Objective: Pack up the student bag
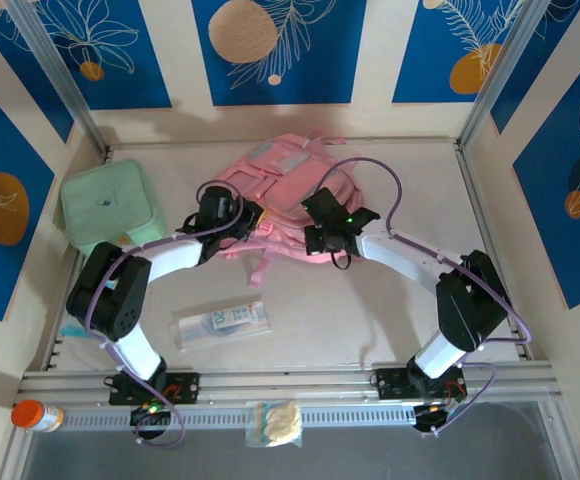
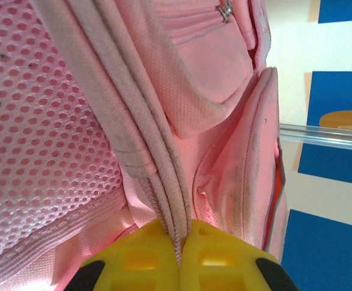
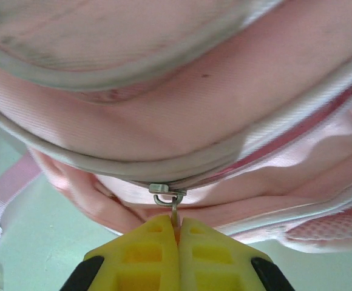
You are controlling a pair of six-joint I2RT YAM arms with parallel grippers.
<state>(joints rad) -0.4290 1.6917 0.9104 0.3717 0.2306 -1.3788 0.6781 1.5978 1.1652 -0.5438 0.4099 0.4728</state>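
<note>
The student bag (image 1: 288, 185), soft and pink, lies at the back middle of the table with loose straps trailing toward me. My left gripper (image 1: 247, 221) is at its near left side. In the left wrist view its yellow jaws (image 2: 181, 235) are shut on a pale pink strap (image 2: 155, 163) that runs up beside mesh padding (image 2: 42, 133). My right gripper (image 1: 317, 236) is at the bag's near right side. In the right wrist view its jaws (image 3: 178, 225) are shut on the metal zip pull (image 3: 175, 211), which hangs from the slider (image 3: 164, 188) on a grey-piped zip line.
A mint-green square lidded case (image 1: 110, 205) sits at the back left, close to the left arm. A clear packet with a tube (image 1: 220, 323) lies on the table between the arms. An orange-capped bottle (image 1: 35, 415) and a small snack bag (image 1: 275, 423) rest by the front rail.
</note>
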